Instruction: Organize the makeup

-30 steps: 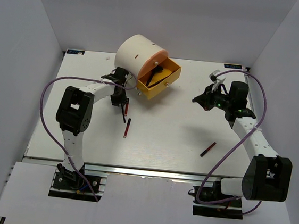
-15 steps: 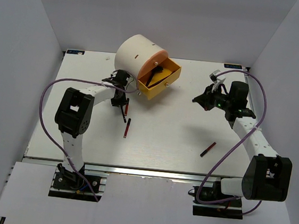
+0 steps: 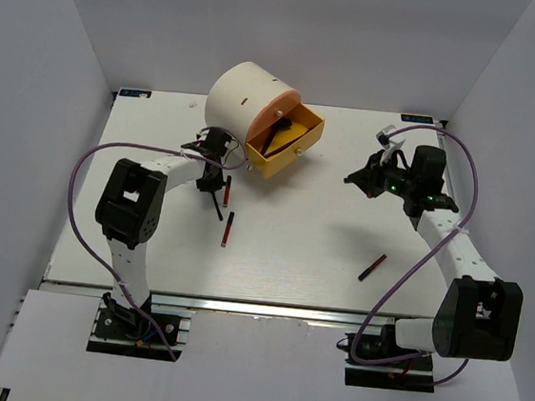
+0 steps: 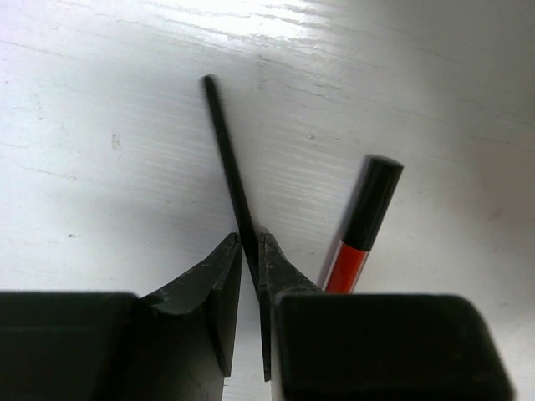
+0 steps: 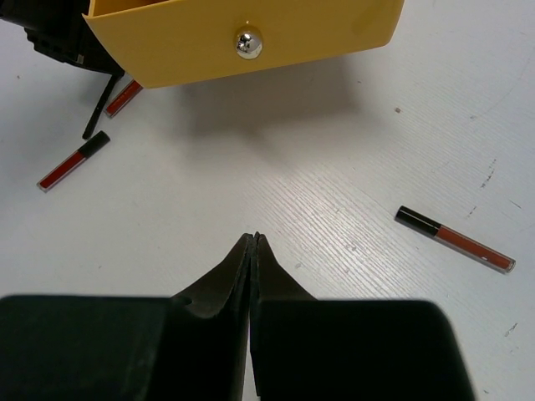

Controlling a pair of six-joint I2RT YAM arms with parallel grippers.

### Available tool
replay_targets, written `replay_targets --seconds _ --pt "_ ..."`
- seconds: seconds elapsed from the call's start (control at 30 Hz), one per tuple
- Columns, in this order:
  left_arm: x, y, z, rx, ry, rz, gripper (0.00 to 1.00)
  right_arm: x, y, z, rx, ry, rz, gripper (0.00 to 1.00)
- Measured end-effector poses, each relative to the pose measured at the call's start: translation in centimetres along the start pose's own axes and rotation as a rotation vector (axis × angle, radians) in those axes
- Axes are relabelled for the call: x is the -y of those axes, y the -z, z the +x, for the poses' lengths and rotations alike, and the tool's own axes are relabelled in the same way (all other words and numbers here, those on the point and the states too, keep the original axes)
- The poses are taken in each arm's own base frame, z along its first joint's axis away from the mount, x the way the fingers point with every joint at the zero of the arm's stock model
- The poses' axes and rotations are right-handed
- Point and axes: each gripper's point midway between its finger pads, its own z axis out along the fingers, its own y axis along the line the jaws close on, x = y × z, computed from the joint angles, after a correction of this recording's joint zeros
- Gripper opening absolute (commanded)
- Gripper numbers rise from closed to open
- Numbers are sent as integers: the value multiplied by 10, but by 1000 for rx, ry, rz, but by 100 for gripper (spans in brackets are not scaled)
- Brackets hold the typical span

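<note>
Left tool [image 4: 248, 246]: fingertips drawn in on either side of a thin black brush [image 4: 224, 150], pinching it low on its handle. The rest of the handle runs out ahead across the white table [image 3: 321, 235].

A short dark-red-and-black stick [image 4: 359, 225] lies just beside the tool's right finger. A second stick [image 3: 228, 228] lies a little nearer the arm bases. The open yellow drawer [image 5: 318, 33] of the cream cylindrical box [image 3: 240, 97] stands close by, with dark items already inside.

Right tool [image 5: 252, 238]: pressed together, holding nothing, hanging above the table. A third stick [image 5: 456, 241] lies well apart from the others.

Risks, in my judgement:
- The grip sits near one end, so the brush may pivot or droop on lifting.
- So slim a handle could slip free.
- The neighbouring stick could be knocked aside.
</note>
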Motion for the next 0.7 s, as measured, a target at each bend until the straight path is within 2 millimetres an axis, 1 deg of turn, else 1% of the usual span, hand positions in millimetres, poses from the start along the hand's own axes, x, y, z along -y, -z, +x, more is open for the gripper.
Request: replay_targets --seconds 0.13,0.27,0.37,0.4,0.5,0.7 --pt "-6 1 2 0 -4 -15 21 1 1 0 1 -1 4 2" --pt "-11 1 2 -1 -8 -25 16 2 1 0 0 -2 4 2" --pt "-16 1 3 0 -10 -34 11 3 1 2 -1 -5 7 2" --pt "-18 2 3 0 -11 -37 7 3 2 2 -1 -5 9 2" --pt "-22 2 3 -1 -7 -44 0 4 2 2 0 -6 11 2" --pt "-31 6 7 -15 -6 -55 0 6 3 2 1 -7 16 2"
